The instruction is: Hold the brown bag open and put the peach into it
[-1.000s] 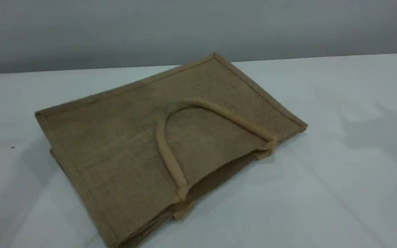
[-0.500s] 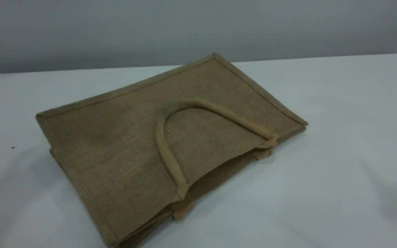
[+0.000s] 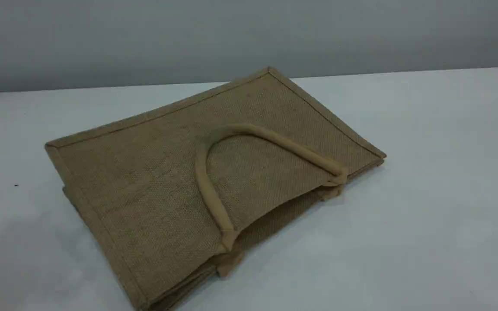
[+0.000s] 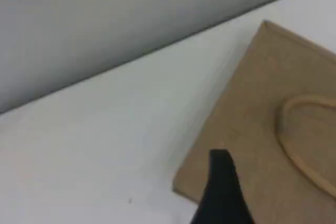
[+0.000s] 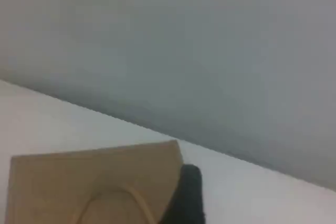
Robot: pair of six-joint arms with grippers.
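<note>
The brown bag lies flat on the white table, its mouth a narrow slit toward the front right. One tan loop handle rests on its upper face. The peach is out of view. Neither arm shows in the scene view. In the left wrist view one dark fingertip hovers above a corner of the bag. The right wrist view shows one dark fingertip beside the far corner of the bag. Both grippers stand open, and nothing shows at either fingertip.
The white table runs back to a plain grey wall. A tiny dark speck lies on the table left of the bag.
The soft shadow on the table right of the bag has faded away. The bag lies where it was.
</note>
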